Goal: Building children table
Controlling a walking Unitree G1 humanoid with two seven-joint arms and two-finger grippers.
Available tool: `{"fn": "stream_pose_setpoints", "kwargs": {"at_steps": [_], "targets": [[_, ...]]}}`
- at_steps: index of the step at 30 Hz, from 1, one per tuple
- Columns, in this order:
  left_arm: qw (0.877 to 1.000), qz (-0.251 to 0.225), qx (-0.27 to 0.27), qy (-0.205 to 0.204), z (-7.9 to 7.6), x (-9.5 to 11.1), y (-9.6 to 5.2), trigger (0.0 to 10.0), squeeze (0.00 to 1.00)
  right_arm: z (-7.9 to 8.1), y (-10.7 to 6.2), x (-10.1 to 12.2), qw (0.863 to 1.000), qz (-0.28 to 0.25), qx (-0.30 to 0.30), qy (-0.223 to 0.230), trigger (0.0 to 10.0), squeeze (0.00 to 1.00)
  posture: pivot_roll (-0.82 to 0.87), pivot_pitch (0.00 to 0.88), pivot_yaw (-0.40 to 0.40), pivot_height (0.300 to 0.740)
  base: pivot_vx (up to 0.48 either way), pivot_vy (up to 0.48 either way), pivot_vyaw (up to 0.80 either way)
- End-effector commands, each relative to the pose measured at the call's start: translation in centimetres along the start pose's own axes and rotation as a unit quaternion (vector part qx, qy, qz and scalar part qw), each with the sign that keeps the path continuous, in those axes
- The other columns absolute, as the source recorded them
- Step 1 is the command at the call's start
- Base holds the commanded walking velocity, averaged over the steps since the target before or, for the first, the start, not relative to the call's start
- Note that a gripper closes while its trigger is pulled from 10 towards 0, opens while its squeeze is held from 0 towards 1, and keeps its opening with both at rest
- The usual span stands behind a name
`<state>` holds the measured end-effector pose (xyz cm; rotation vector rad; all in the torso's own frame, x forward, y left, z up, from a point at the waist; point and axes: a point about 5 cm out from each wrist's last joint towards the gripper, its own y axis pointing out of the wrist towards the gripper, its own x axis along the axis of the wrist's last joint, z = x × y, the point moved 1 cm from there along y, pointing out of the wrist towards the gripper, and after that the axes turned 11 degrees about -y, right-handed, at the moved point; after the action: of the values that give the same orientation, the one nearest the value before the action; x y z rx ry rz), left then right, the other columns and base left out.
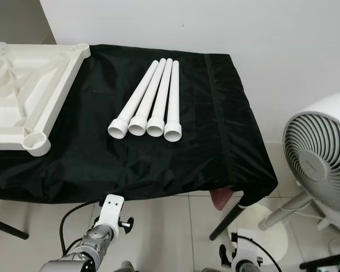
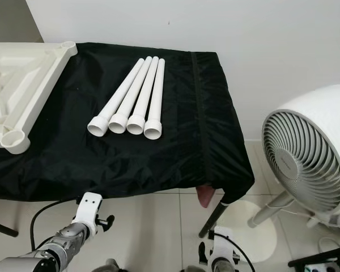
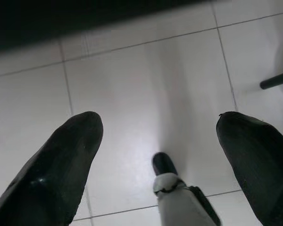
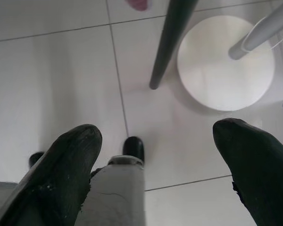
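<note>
Assembly has not begun, judging by the layout; all parts lie separate on the bench draped in black fabric (image 1: 175, 164). The white moulded plastic tabletop (image 1: 28, 90) rests upside down at the bench's left end, ribbed underside up, with three round leg sockets showing at its corners (the fourth is cut off by the frame edge); no socket in view carries a leg. The four white plastic tube legs (image 1: 150, 102) lie side by side, touching, near the middle of the bench, flared ends toward the robot, well apart from the tabletop.

The left gripper (image 3: 160, 136) hangs low over the tiled floor (image 3: 146, 70), fingers spread wide and empty; the right gripper (image 4: 155, 141) hangs likewise beside the white pedestal fan (image 1: 323, 153), fingers spread and empty.

Remaining, as a judgement: pick up each leg, seat it in a socket, then turn the table upright.
</note>
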<state>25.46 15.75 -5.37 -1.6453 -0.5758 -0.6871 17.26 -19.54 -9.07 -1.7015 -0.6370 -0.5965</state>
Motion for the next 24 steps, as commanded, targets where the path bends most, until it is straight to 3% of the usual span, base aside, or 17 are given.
{"fn": "stream_pose_setpoints", "kwargs": {"at_steps": [1, 13, 19, 24], "targets": [[0.999, 0.025, -0.033, 0.017, -0.6, -0.5, 0.0, 10.0, 0.00, -0.6, -0.2, -0.7, 0.999, 0.014, -0.021, 0.020, 10.0, 0.00, -0.08, 0.000, 0.103, 0.740, 0.000, 0.000, 0.00], [0.999, 0.021, -0.042, 0.023, -1.3, 0.2, 0.3, 10.0, 0.00, -0.7, -0.7, -1.8, 0.999, 0.025, -0.033, 0.030, 10.0, 0.00, -0.11, 0.000, 0.126, 0.740, 0.000, 0.000, 0.00], [0.999, 0.016, -0.032, 0.008, -1.2, 0.2, 0.3, 10.0, 0.00, -0.9, -0.7, -1.9, 0.999, 0.026, -0.029, 0.019, 10.0, 0.00, -0.07, 0.000, 0.081, 0.740, 0.000, 0.000, 0.00], [1.000, 0.003, -0.015, -0.017, -0.7, 0.3, 0.2, 10.0, 0.00, -0.8, -0.5, -1.6, 1.000, 0.026, -0.007, -0.008, 10.0, 0.00, 0.03, 0.000, -0.019, 0.740, 0.000, 0.000, 0.00]]}}
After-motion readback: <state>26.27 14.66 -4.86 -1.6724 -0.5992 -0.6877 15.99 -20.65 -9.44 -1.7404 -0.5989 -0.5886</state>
